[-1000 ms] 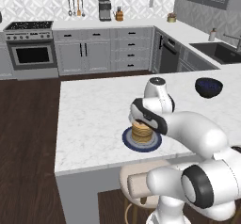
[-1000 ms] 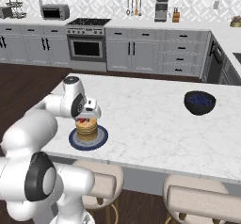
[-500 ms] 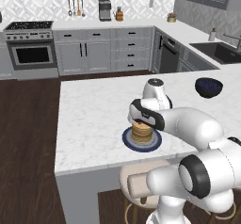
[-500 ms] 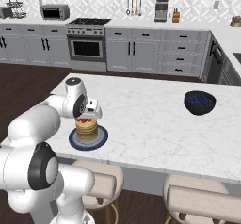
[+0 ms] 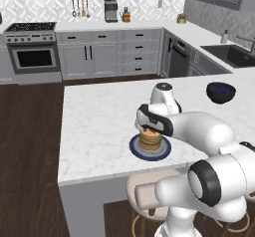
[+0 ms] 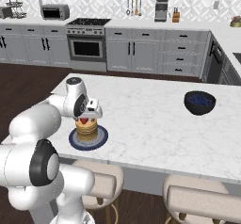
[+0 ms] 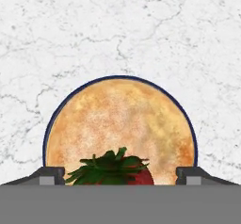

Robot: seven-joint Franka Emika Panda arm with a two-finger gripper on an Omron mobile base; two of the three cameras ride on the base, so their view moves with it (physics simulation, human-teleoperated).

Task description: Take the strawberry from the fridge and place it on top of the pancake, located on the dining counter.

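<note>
A: So, from the left base view, where's the end effector?

B: Directly above the pancake, which sits on its blue plate on the dining counter. The hand hides the top of the stack there, so I can't make out the berry.

A: And the right base view?

B: There the strawberry shows as a red speck on top of the pancake, right beneath the end effector. A dark bowl stands well apart along the counter.

A: Hand view?

B: Looking straight down: the strawberry lies on the pancake between the fingertips, green leaves up. The fingers stand wide apart, a gap on each side of the berry, so nothing is clamped.

A: So what does the next move turn on?

B: The berry lies straight below, between the open fingers. I'd judge a straight lift clears it; any sideways drift could knock it off.
</note>
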